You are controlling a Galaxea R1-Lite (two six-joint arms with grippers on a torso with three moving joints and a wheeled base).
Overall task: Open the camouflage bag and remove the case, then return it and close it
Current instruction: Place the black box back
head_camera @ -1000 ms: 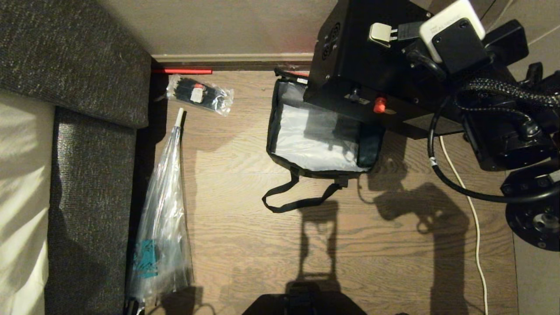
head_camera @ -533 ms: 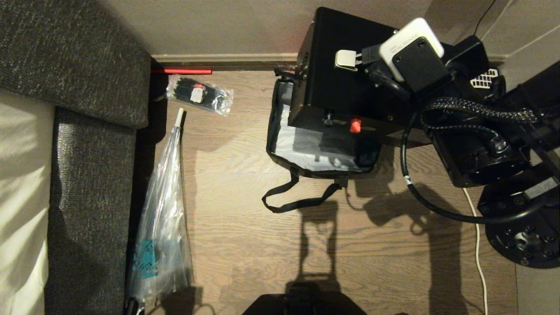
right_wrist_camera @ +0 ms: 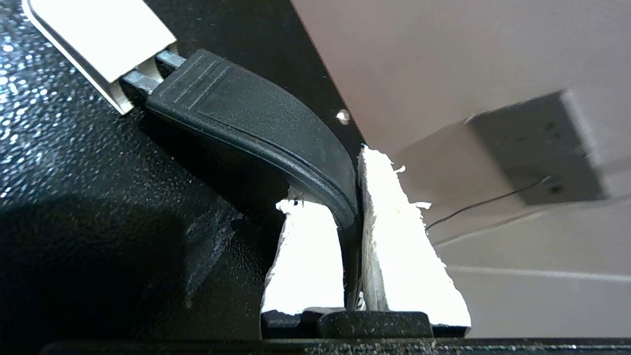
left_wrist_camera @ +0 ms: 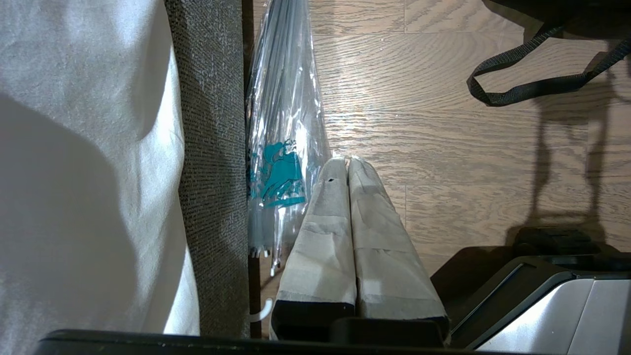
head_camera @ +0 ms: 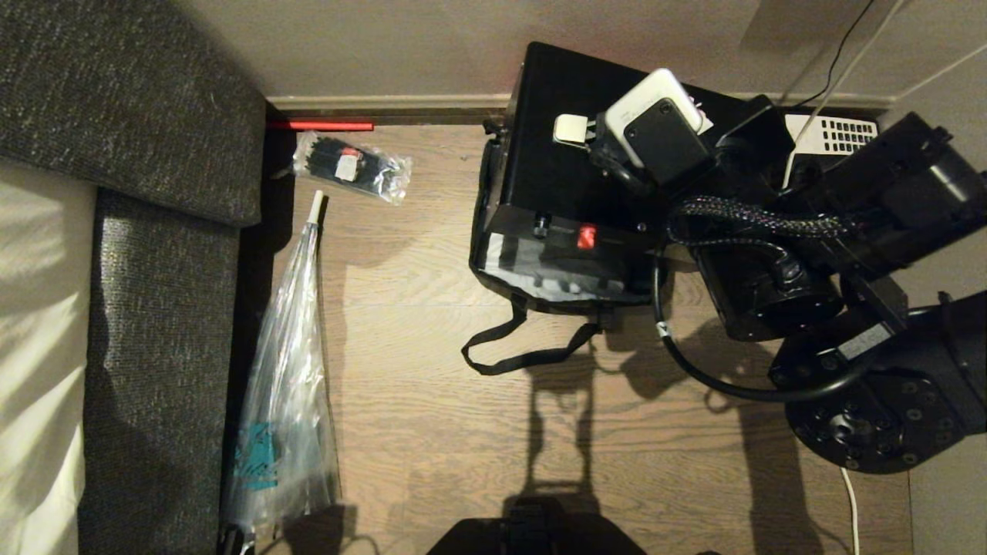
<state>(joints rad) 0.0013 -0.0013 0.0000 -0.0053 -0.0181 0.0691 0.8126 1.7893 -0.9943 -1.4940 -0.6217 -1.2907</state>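
The camouflage bag point(head_camera: 484, 266) lies open on the wood floor, a strip of its silvery lining showing and its black strap handle point(head_camera: 524, 358) trailing toward me. The glossy black case point(head_camera: 547, 166), red button point(head_camera: 586, 236) on its near side, hangs over the bag's opening and hides most of it. My right gripper point(right_wrist_camera: 329, 176) is shut on the case's black carry handle point(right_wrist_camera: 246, 113); in the head view its fingers are hidden under the wrist camera. My left gripper point(left_wrist_camera: 342, 160) is parked, shut and empty, high over the floor.
A grey upholstered seat point(head_camera: 154, 116) fills the left side. Beside it lie a long clear plastic umbrella point(head_camera: 289, 370) and a small clear bag point(head_camera: 351, 166) of black items. The wall's baseboard point(head_camera: 401, 102) runs just behind the camouflage bag. A white cable point(head_camera: 852, 501) lies at right.
My right arm has swung the case to the left and lower, from the upper right to over the bag's opening. The left arm has not moved.
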